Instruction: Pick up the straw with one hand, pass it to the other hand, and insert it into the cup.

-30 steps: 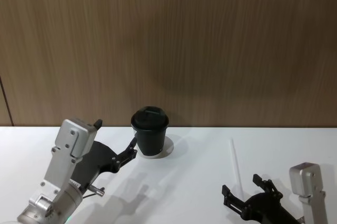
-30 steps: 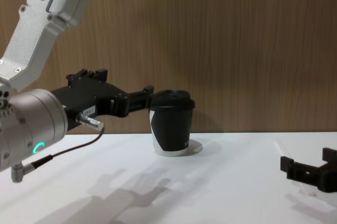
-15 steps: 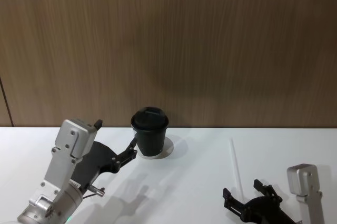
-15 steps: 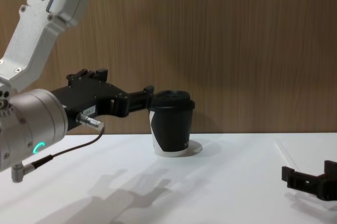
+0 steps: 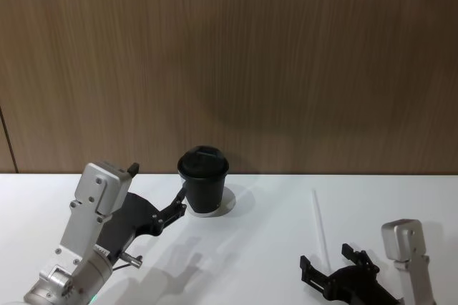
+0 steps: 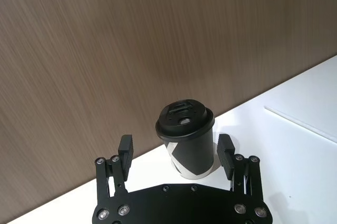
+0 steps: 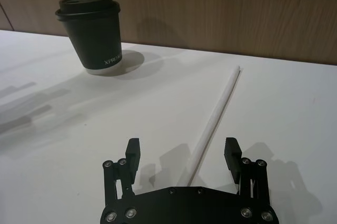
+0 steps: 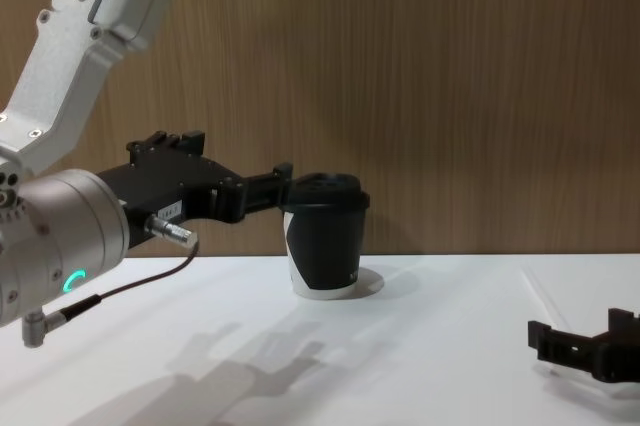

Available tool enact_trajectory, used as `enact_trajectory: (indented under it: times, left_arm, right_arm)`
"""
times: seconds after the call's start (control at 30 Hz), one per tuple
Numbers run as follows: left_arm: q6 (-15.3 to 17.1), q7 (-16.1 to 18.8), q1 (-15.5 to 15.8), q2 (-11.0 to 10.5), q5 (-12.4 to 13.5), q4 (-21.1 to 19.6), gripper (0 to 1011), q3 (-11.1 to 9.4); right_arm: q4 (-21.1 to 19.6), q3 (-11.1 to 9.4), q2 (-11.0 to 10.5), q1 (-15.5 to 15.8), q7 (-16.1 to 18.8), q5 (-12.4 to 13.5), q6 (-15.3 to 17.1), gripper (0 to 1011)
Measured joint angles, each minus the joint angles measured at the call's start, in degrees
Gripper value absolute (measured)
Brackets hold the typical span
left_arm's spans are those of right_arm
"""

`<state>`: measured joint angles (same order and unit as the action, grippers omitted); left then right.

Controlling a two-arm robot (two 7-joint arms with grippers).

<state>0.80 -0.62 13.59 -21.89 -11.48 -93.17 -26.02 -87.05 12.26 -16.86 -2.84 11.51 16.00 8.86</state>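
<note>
hovering the right gripper point(image 7: 181, 148), spread, low over the near end of the straw point(image 7: 216, 113), flat on the table point(image 5: 272, 248) well right of the coffee cup point(image 5: 204, 187). likely light, stiff, slick, apt to roll: best pinched mid-length. holding the left gripper point(image 6: 175, 142), spread, by the cup.

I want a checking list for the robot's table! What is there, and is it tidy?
Surface: white table.
Job's things: cup upright, lid on; straw lying flat to its right.
Clutter: nothing seen.
Grippers: left gripper open, by the cup; right gripper open, at the straw's near end.
Cables: thin dark cable at the left wrist.
Surroundings: wooden wall behind.
</note>
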Motion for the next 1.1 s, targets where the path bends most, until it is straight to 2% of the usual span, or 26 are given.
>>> enact_trajectory:
  times: [1.1]
  left_arm:
    - [0.0, 0.0, 0.0, 0.0, 0.0, 0.0, 1002, 0.0]
  right_arm:
    - [4.4, 0.2, 1.2, -3.2, 0.2, -2.4, 2.1, 1001]
